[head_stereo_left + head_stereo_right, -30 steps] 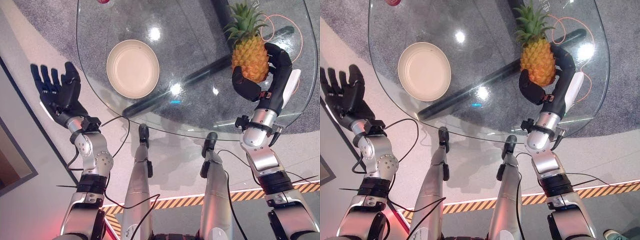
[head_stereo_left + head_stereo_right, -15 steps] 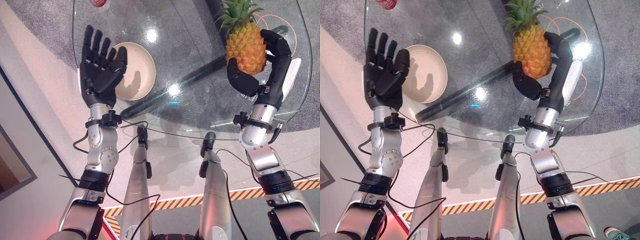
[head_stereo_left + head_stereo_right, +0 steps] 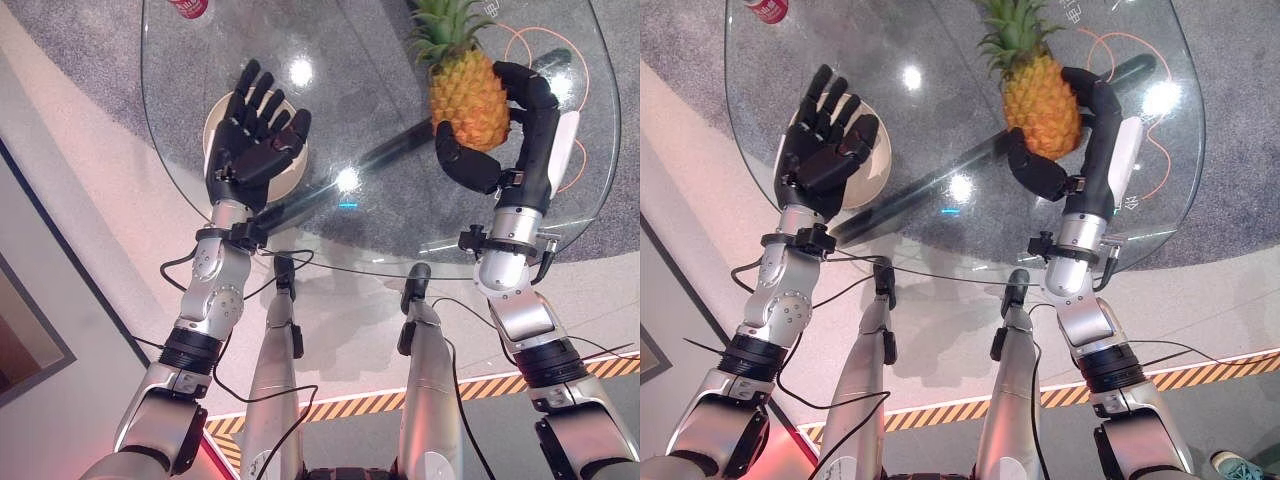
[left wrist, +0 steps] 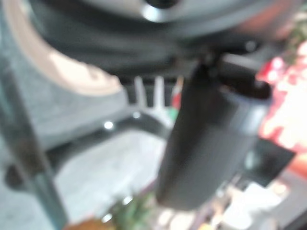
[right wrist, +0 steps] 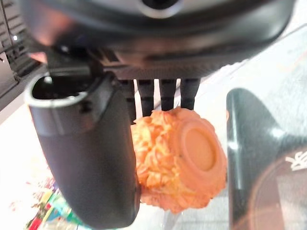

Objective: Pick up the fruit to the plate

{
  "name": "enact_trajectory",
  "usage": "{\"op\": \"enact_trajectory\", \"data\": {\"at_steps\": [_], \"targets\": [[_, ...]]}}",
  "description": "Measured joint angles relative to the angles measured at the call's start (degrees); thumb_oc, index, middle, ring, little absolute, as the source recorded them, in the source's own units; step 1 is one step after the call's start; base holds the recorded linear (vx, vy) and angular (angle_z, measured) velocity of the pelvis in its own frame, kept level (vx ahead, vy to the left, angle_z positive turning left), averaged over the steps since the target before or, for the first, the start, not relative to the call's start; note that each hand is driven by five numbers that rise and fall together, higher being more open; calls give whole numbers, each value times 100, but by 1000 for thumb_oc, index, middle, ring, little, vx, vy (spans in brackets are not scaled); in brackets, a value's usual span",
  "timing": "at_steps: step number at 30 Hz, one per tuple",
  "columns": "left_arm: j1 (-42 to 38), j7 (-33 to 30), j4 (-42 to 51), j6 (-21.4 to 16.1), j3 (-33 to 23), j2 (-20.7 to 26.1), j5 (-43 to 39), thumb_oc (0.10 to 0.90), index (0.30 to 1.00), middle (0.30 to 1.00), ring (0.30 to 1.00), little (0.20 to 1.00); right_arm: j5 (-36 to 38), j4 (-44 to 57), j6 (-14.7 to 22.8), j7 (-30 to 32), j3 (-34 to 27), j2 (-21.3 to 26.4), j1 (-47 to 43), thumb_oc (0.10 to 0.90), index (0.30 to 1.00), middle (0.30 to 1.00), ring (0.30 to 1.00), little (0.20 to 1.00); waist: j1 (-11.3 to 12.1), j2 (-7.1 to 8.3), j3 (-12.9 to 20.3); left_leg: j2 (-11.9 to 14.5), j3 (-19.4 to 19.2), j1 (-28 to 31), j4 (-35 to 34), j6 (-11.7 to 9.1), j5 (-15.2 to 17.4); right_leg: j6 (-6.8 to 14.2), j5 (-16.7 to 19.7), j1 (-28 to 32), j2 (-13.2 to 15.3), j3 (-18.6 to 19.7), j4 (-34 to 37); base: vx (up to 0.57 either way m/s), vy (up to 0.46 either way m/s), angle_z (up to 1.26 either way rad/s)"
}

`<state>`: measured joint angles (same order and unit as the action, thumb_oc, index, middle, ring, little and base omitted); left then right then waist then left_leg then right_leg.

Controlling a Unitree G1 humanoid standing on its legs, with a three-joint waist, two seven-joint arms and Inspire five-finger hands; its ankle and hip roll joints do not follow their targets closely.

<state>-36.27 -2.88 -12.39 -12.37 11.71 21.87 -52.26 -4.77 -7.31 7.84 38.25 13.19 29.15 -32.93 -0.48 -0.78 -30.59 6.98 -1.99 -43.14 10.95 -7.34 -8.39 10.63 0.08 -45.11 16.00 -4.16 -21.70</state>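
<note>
The right hand (image 3: 500, 150) has its fingers and thumb curled around the pineapple (image 3: 467, 95) and holds it upright above the right part of the round glass table (image 3: 390, 60). In the right wrist view the flat base of the fruit shows between thumb and fingers. The left hand (image 3: 255, 140) is spread open, palm facing inward, with straight fingers, above the cream plate (image 3: 880, 165), which lies on the left part of the table. A red can (image 3: 188, 7) stands at the far left edge.
</note>
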Motion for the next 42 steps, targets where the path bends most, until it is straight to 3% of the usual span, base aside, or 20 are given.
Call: {"op": "enact_trajectory", "data": {"at_steps": [9, 18, 42], "targets": [[-223, 18, 0, 188, 128, -119, -426, 800, 900, 900, 900, 900, 5, 32, 0, -247, 232, -9, -266, 100, 300, 300, 300, 200, -19, 0, 0, -2, -5, 0, 0, 3, 2, 0, 0, -2, 2, 0, 1, 0, 0, 0], [-237, 18, 0, 209, 162, -267, -654, 800, 900, 900, 900, 900, 19, 168, 0, -490, 424, -18, -340, 100, 300, 300, 300, 200, -127, 0, 0, -5, -7, -1, -7, 4, 3, 1, 0, -4, 5, 0, 7, 0, 0, 0], [-508, 14, 18, 250, 329, -485, -1005, 800, 900, 900, 900, 900, 22, 239, -2, -682, 550, -50, -476, 100, 300, 300, 300, 200, -132, 0, 0, -6, -27, 3, -31, 3, 2, 2, -1, -19, 11, -1, 13, 0, 0, 0]]}}
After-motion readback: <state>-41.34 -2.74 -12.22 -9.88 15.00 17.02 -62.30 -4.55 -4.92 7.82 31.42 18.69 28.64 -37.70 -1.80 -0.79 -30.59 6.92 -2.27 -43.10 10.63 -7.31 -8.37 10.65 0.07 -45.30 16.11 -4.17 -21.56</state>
